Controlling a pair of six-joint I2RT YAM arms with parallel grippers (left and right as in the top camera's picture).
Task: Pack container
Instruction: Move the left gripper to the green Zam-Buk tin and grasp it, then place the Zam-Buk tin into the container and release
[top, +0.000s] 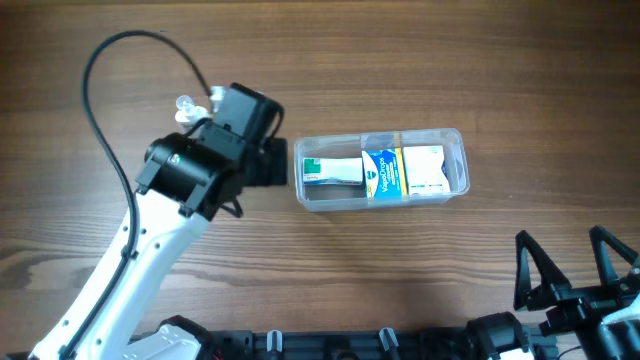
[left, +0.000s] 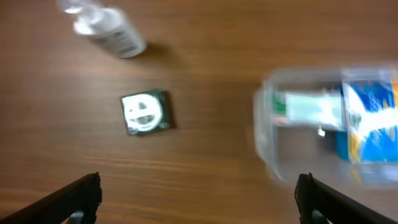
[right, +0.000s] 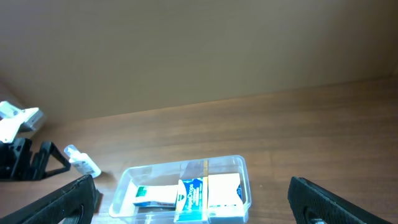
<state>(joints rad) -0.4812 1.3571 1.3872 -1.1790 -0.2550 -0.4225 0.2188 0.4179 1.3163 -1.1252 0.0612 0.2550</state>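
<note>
The clear plastic container (top: 455, 140) sits right of centre. It holds a green-and-white box (top: 332, 171), a blue box (top: 382, 172) and a white box (top: 425, 170) side by side. It also shows in the left wrist view (left: 266, 146) and in the right wrist view (right: 244, 167). My left gripper (top: 277, 162) is open and empty, hovering just left of the container's left end. My right gripper (top: 570, 262) is open and empty at the front right, away from the container. A small dark green square packet with a white face (left: 146, 112) lies on the table below the left gripper (left: 199, 198); it is hidden in the overhead view.
A small white bottle with a clear cap (top: 190, 103) stands upright at the back left, and also shows in the left wrist view (left: 109, 31) and the right wrist view (right: 82, 160). The left arm's black cable (top: 100, 110) loops over the table's left part.
</note>
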